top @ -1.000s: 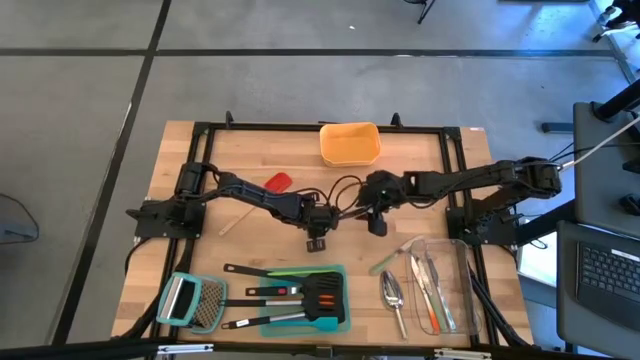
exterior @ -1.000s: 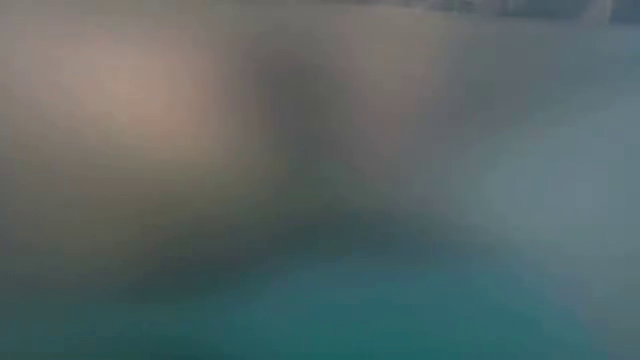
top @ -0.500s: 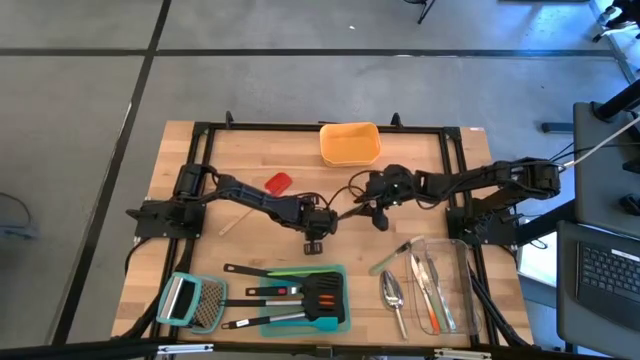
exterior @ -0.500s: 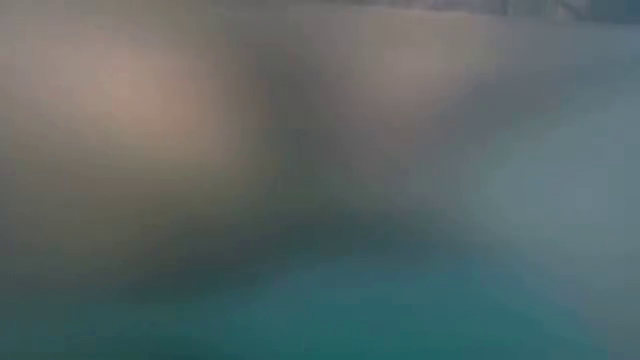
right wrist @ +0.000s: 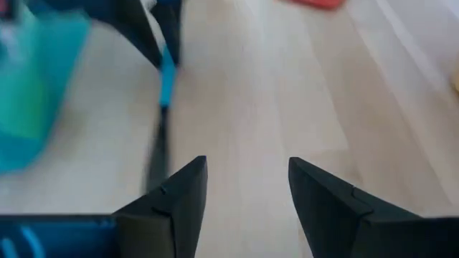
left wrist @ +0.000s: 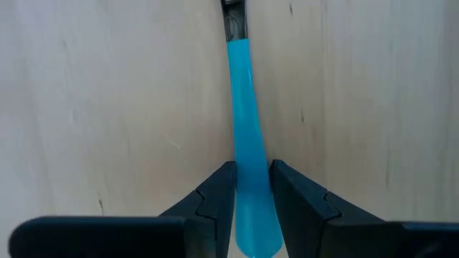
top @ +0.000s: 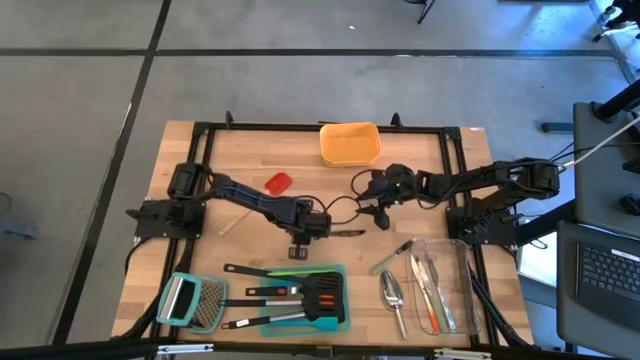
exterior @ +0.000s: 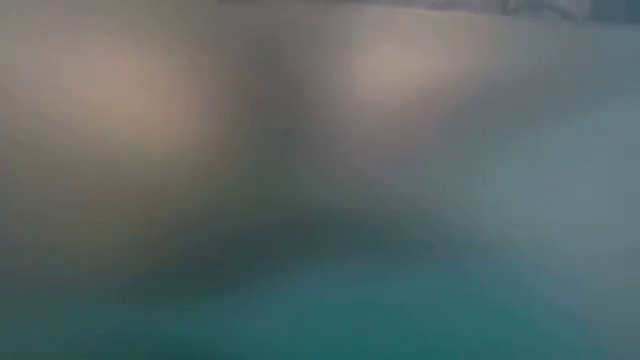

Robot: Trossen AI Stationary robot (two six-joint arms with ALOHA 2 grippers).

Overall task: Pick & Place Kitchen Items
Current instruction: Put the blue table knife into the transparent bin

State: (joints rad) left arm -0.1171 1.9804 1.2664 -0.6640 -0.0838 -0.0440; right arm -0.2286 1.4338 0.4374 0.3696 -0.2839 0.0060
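My left gripper (top: 322, 231) (left wrist: 251, 168) is near the table's middle, shut on a slim utensil (top: 345, 232) with a bright blue handle (left wrist: 244, 107) and a dark metal end. My right gripper (top: 380, 220) (right wrist: 247, 165) is open and empty just right of that utensil's free end. It sees the blue handle (right wrist: 166, 79) ahead of it. A red turner (top: 277, 184) lies flat on the table at the far left. Black turners (top: 300, 292) lie on a teal tray (top: 340, 322). The low view is a blur. My left gripper pinches the blue handle near its wide end (left wrist: 252, 208) between its two fingers (left wrist: 215, 193). The fingers point down, square to the utensil, which runs straight out from them toward the table's right. Whether its dark end rests on the table, I cannot tell.
An orange container (top: 350, 143) stands at the far edge. A grater (top: 190, 302) lies at the near left beside the teal tray. A clear container (top: 462, 300) with cutlery, a silver spoon (top: 393, 292) and a green spatula (top: 390, 258) are at the near right. Bare wood lies between the arms.
My left gripper has moved toward the table's left edge and a little toward the near edge, carrying the blue-handled utensil, which now lies level pointing right. My right gripper has drawn back slightly toward the far right, away from the utensil.
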